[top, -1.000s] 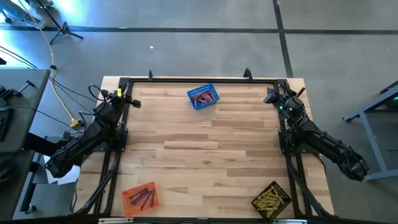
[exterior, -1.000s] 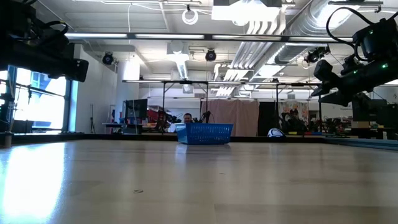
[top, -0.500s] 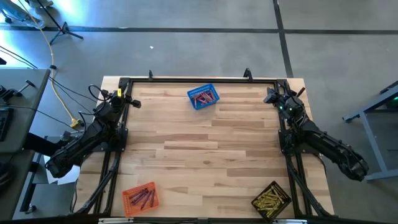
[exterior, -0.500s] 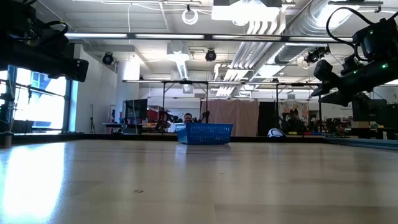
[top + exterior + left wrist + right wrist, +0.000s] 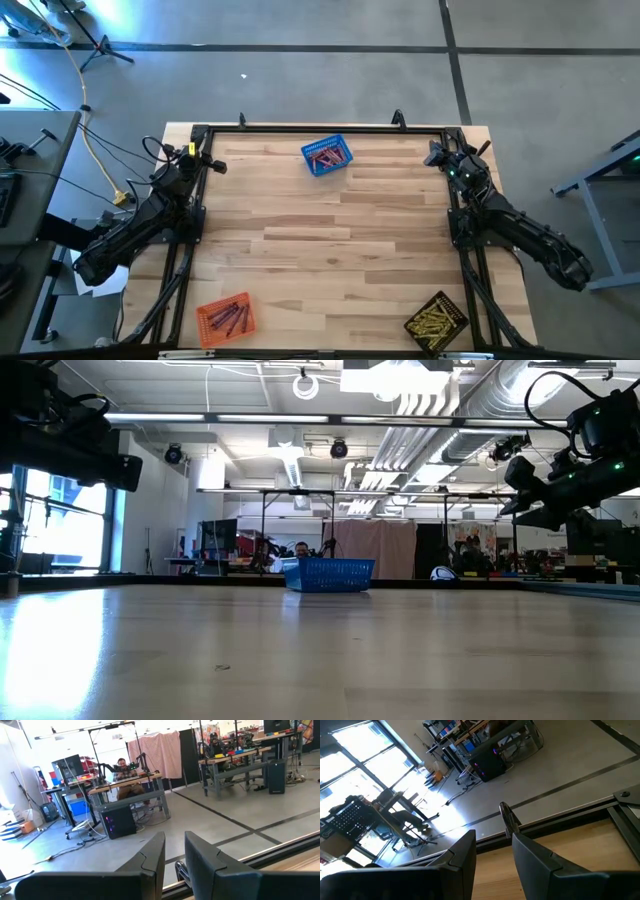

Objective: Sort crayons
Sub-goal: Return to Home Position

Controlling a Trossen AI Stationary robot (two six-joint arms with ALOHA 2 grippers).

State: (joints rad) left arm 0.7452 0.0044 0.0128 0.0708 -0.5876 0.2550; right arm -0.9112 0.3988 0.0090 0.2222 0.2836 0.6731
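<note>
The crayons lie in three small mesh baskets on the wooden table. Red ones (image 5: 324,155) fill the blue basket (image 5: 327,157) at the far edge's middle, which also shows in the low view (image 5: 329,574). Purple and pink ones (image 5: 228,318) lie in the orange basket (image 5: 226,317) at the near left. Yellow ones (image 5: 436,321) lie in the black basket (image 5: 437,322) at the near right. My left gripper (image 5: 213,163) (image 5: 174,836) hangs nearly shut over the far left corner. My right gripper (image 5: 436,156) (image 5: 493,835) hangs open over the far right corner. Nothing is between the fingers of either.
A black metal frame (image 5: 320,127) runs along the table's far edge and down both sides under the arms. The wide middle of the table (image 5: 320,240) is bare wood. A person (image 5: 302,549) sits at a desk far behind the table.
</note>
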